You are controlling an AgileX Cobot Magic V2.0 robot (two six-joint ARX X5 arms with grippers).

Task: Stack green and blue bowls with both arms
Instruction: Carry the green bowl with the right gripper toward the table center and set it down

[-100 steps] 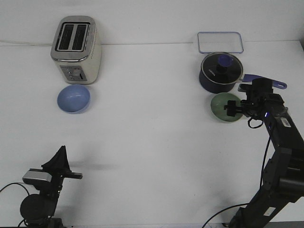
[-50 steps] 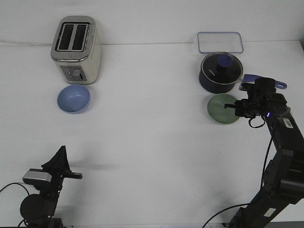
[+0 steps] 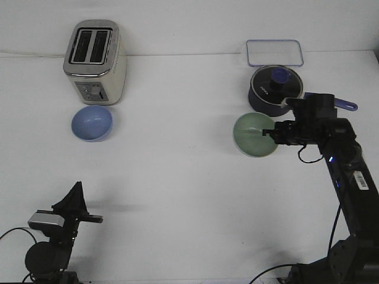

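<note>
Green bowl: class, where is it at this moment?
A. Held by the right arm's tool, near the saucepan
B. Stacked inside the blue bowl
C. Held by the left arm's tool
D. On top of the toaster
A: the right tool grips the green bowl at its rim, just in front of the saucepan; the blue bowl sits alone by the toaster.

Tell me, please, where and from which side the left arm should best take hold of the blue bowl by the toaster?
The rim would likely suit best. The blue bowl sits upright and open, with the toaster close behind it, so the left pincer should probably come down from above onto the near rim, one finger inside and one outside the thin wall.
</note>
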